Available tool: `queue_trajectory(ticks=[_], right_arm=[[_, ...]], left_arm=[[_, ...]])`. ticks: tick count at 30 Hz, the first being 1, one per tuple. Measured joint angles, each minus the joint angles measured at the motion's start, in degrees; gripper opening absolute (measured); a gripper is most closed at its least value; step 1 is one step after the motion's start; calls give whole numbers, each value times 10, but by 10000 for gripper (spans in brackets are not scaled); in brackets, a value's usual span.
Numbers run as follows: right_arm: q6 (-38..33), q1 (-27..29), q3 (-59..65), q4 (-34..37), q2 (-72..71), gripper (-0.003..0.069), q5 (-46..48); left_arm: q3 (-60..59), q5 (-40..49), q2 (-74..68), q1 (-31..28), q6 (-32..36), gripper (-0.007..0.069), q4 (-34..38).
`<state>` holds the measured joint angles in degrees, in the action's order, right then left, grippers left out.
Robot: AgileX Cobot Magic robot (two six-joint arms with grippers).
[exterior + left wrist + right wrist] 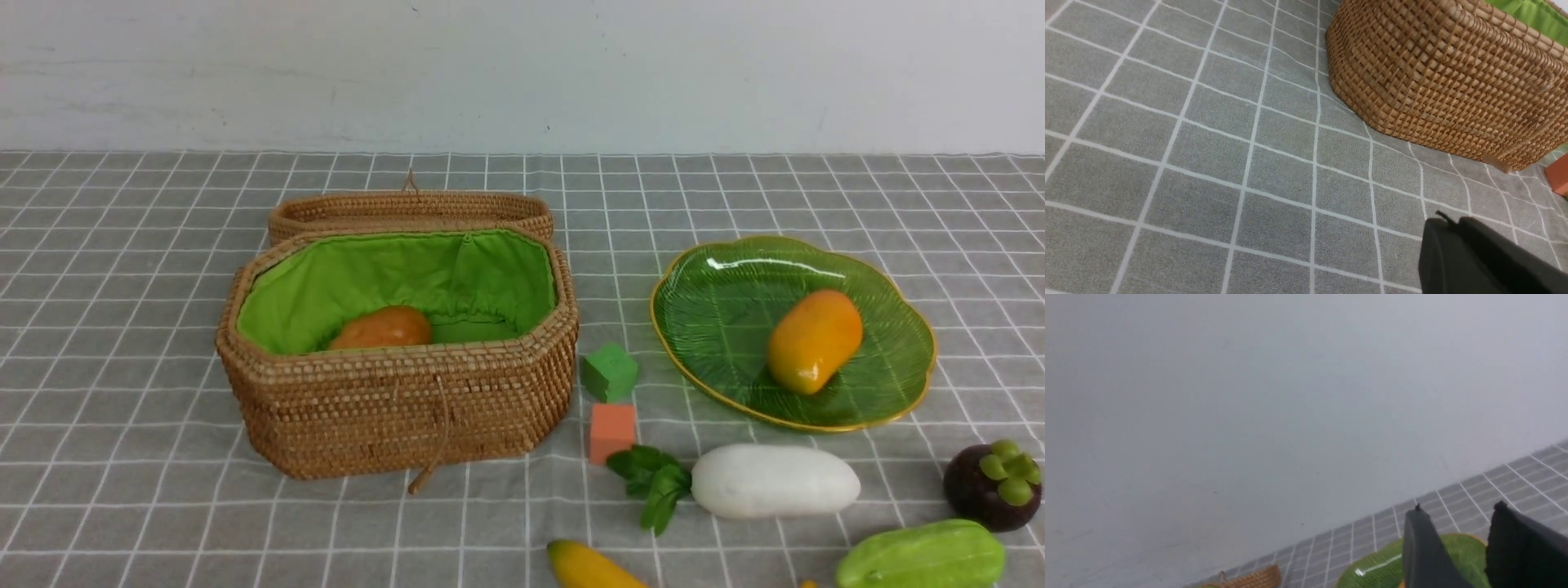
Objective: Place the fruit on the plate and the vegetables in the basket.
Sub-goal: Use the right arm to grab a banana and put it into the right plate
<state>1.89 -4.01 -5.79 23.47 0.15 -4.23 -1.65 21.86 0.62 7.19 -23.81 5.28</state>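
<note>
Only mango [813, 340] is plated, potato [382, 328] basketed; four others are left. Left gripper [1447, 222] is closed, right gripper [1458, 507] parted.

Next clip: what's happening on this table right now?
A sorting job is partway done, and neither arm holds anything. The potato lies in the basket and the mango on the plate. The radish, gourd, mangosteen and banana lie on the cloth. The left pincer is shut near the basket; the right pincer is open and empty, with the plate beyond it.
</note>
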Motion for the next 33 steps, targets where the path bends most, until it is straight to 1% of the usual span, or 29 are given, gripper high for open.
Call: queue_trajectory(ticks=[4, 6, 8, 11, 13, 14, 15, 19, 20, 22, 23, 24, 25, 27, 29, 31, 32, 33], right_arm=[[0, 0, -80, 1, 58, 240, 42], [-2, 0, -152, -2, 128, 240, 94], [-2, 0, -179, -5, 157, 240, 119], [-3, 0, -273, -43, 273, 240, 243], [-3, 0, -300, -68, 321, 240, 295], [-4, 0, -302, -74, 325, 240, 300], [-8, 0, -314, -90, 355, 240, 333], [-19, 0, -321, -89, 411, 240, 355], [-25, 0, -321, -77, 423, 240, 359], [-76, -5, -322, -52, 450, 240, 374], [-119, -16, -322, -39, 468, 240, 384], [-119, -18, -322, -39, 471, 240, 386], [-168, -41, -323, -20, 493, 246, 397], [-213, -82, -329, 3, 527, 265, 412], [-229, -134, -347, 7, 565, 296, 430], [-235, -186, -376, -10, 610, 348, 448], [-235, -196, -382, -16, 624, 360, 451], [-237, -244, -411, -49, 665, 421, 465]], left_arm=[[0, 0, 0, 0, 0, 29, 0], [0, 0, 0, 0, 0, 29, 0], [0, 0, 0, 0, 0, 29, 0], [0, 0, 0, 0, 0, 29, 0], [0, 0, 0, 0, 0, 29, 0], [0, 0, 0, 0, 0, 29, 0], [0, 0, 0, 0, 0, 29, 0], [0, 0, 0, 0, 0, 29, 0], [0, 0, 0, 0, 0, 29, 0], [0, 0, 0, 0, 0, 29, 0], [0, 0, 0, 0, 0, 29, 0], [0, 0, 0, 0, 0, 29, 0], [0, 0, 0, 0, 0, 29, 0], [0, 0, 0, 0, 0, 29, 0], [0, 0, 0, 0, 0, 29, 0], [0, 0, 0, 0, 0, 29, 0], [0, 0, 0, 0, 0, 29, 0], [0, 0, 0, 0, 0, 29, 0]])
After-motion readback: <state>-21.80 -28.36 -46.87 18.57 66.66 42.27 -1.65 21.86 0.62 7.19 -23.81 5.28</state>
